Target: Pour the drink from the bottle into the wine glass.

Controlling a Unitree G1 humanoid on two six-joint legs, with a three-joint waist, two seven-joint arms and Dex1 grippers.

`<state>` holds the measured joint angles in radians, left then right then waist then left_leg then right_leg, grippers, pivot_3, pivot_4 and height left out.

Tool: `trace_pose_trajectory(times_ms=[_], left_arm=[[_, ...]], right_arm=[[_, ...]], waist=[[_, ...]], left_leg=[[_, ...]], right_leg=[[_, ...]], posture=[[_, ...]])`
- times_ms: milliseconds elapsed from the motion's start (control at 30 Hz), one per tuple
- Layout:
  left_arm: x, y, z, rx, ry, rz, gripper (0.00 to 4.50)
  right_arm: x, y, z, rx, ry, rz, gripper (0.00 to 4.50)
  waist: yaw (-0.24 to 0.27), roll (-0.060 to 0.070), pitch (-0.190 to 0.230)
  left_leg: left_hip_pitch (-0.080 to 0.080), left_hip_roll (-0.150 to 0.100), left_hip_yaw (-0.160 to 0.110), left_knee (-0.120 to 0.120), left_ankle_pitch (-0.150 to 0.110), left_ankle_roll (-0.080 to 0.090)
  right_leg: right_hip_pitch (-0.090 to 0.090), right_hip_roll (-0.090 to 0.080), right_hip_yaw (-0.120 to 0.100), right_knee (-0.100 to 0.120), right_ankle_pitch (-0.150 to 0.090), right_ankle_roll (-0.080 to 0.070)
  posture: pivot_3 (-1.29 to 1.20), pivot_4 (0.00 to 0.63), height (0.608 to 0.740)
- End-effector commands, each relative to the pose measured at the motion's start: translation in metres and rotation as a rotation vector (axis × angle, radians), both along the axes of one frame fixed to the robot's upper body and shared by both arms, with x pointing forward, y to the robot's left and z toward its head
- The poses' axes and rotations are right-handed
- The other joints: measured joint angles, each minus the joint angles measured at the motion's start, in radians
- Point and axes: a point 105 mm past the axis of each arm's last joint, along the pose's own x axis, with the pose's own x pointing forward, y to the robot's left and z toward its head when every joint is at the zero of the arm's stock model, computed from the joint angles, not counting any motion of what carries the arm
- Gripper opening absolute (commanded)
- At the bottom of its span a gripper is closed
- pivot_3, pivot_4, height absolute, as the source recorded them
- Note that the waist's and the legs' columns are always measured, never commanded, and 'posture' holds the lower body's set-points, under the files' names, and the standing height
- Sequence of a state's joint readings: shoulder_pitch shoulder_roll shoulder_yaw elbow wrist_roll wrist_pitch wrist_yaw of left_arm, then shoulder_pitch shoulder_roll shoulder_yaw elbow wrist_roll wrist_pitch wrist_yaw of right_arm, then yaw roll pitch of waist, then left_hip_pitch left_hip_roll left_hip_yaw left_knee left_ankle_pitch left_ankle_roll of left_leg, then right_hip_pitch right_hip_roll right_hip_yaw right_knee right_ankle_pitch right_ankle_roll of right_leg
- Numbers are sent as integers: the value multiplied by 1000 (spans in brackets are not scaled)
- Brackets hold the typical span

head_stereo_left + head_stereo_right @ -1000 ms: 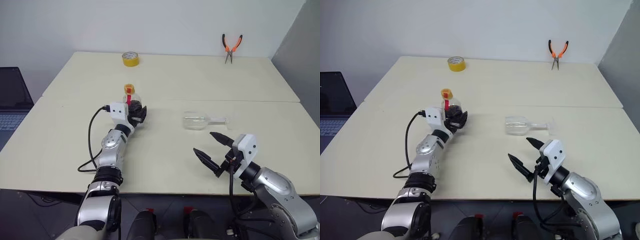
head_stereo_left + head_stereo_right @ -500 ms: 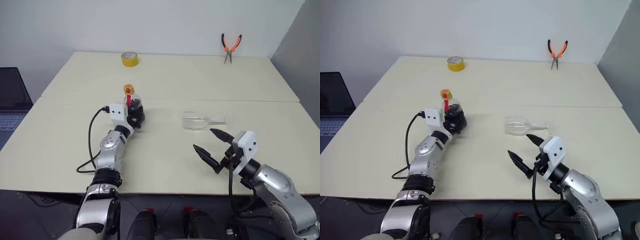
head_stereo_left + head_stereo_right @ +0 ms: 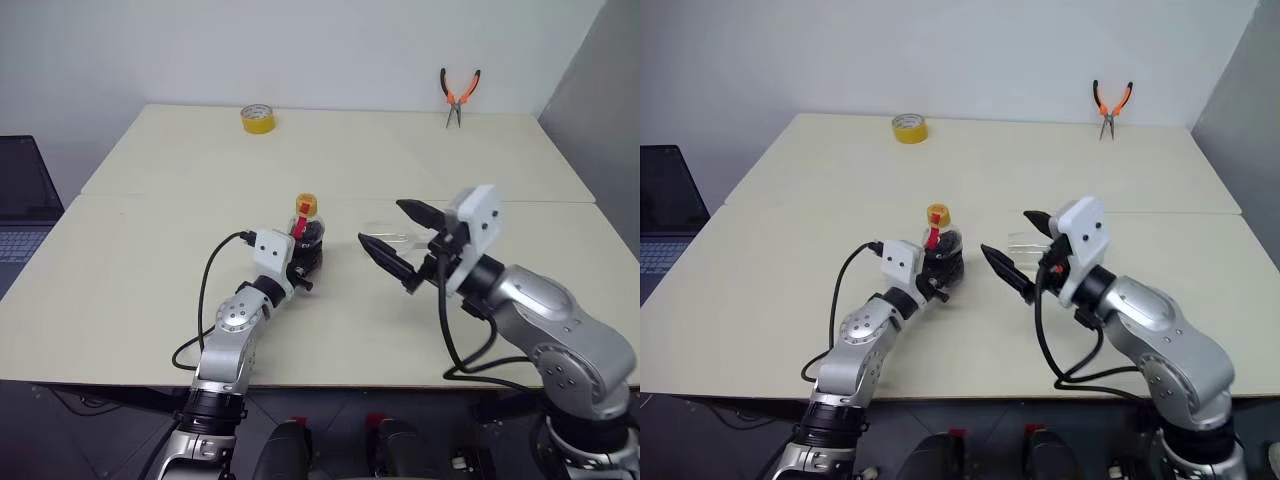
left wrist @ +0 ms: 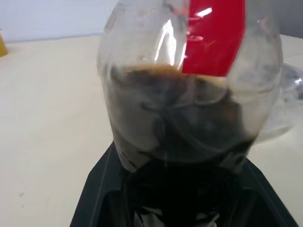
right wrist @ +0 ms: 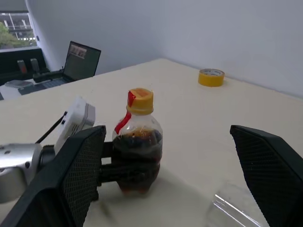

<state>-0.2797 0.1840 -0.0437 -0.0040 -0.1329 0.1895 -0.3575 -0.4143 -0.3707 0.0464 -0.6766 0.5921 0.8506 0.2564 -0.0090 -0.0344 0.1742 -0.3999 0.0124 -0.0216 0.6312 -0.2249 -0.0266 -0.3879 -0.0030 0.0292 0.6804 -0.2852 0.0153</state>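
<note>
Gripping the cola bottle (image 3: 306, 240) upright above the table (image 3: 120, 260), the left gripper (image 3: 300, 262) is clamped; right gripper (image 3: 392, 238) gapes before the toppled wine glass (image 3: 1025, 243), which could roll if nudged.

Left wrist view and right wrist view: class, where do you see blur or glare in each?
Left wrist view: the bottle sits very close and soft, with white glare streaks on its plastic. Right wrist view: the bottle is sharp, while the right gripper's fingers loom large and the wine glass is faint.
</note>
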Motion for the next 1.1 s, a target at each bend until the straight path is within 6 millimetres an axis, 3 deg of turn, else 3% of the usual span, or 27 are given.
trace_pose_trajectory(times_ms=[33, 233, 600, 1100], left_arm=[[-3, 0, 17, -3, -67, 8, 1435], [-6, 11, 14, 28, -103, 78, 1304], [-10, 6, 11, 55, -112, 48, 1158], [-10, 5, 10, 57, -109, 46, 1038]], right_arm=[[7, 7, 3, 1, -15, -23, 4500], [12, 37, -21, 55, 14, 1, 4500], [26, 76, -2, 143, -26, 51, 4500], [39, 88, -5, 114, 11, 52, 4500]], waist=[[0, 0, 0], [-1, 0, 0], [-18, 0, 0], [-18, 0, 0]], left_leg=[[0, 0, 0, 0, 0, 0], [-1, 0, 1, -1, 0, 0], [0, 0, 0, -1, 0, 0], [-1, 0, 0, -1, 0, 0]], right_leg=[[0, 0, 0, 0, 0, 0], [-1, 0, 1, -1, 0, 0], [-1, 0, -1, 0, 0, -1], [-1, -1, -1, 0, 3, -6]], posture=[[0, 150, 740], [0, 150, 740], [0, 150, 740], [0, 150, 740]])
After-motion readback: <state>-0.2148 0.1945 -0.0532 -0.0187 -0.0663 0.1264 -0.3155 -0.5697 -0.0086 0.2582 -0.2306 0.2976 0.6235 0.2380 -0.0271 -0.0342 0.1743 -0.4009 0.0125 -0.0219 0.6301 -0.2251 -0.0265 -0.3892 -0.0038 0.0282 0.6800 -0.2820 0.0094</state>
